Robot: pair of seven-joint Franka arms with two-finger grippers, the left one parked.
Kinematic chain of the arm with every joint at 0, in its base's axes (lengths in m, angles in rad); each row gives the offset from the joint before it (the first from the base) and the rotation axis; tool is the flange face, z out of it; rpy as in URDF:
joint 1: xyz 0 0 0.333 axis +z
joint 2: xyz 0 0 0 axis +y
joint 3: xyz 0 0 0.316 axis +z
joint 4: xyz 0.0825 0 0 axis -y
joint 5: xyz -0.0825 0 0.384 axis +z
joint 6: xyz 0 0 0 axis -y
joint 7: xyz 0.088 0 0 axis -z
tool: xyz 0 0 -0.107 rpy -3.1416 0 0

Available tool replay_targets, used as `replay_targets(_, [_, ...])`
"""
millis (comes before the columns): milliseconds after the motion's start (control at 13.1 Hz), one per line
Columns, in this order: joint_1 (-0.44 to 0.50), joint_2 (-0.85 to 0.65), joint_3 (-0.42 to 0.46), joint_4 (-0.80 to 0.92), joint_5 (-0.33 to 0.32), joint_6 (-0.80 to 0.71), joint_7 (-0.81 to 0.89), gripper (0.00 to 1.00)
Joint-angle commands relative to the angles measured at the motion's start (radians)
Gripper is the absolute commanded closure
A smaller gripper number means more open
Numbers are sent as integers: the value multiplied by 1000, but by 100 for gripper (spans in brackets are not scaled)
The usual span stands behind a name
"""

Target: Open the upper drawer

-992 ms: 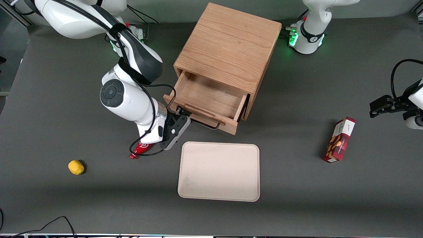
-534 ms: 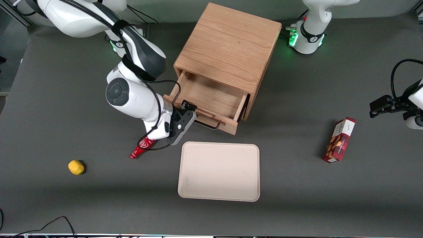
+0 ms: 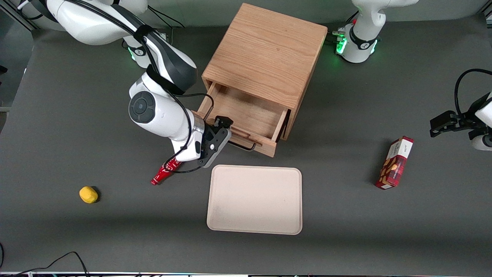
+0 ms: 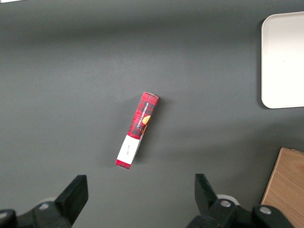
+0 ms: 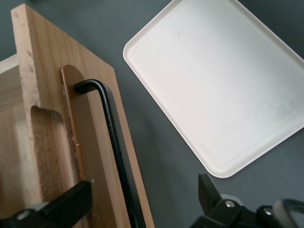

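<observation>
Dark grey worktop (image 3: 57, 127) carries a boxy oak cabinet (image 3: 265, 54) set well back from the front camera. Its upper drawer (image 3: 246, 115) stands pulled well out, bare wooden floor showing inside, nothing in it as far as visible. Thin black wire handle (image 5: 111, 137) runs along the drawer front, bent in at its visible end and standing off the wood; that bar is the place to take hold, near its middle so the pull stays square. Judgement: drawer is stiff, light, wooden; slides on plain runners, likely to bind if drawn from one corner; wire is smooth and may slip under a loose pinch. Gripper (image 5: 142, 206) sits over the drawer front at the working arm's end of the handle, fingers (image 5: 64, 206) spread wide with the bar running between them, not touching it. Task looks essentially done. Cream tray (image 3: 254, 199) lies just in front of the drawer, nearer the camera. Red bottle (image 3: 164, 172) lies on the worktop beside the gripper.
</observation>
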Motion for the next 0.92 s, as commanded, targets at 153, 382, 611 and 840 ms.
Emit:
replay_targets(153, [-6,35,-12,10,-36,34,0,0])
replay_targets(382, [-9,34,-12,18,-36,31,2,0])
replay_targets(611, [-10,35,-18,36,-71,29,-46,0])
replay_targets(840, [-15,35,-32,39,-129,35,-49,0])
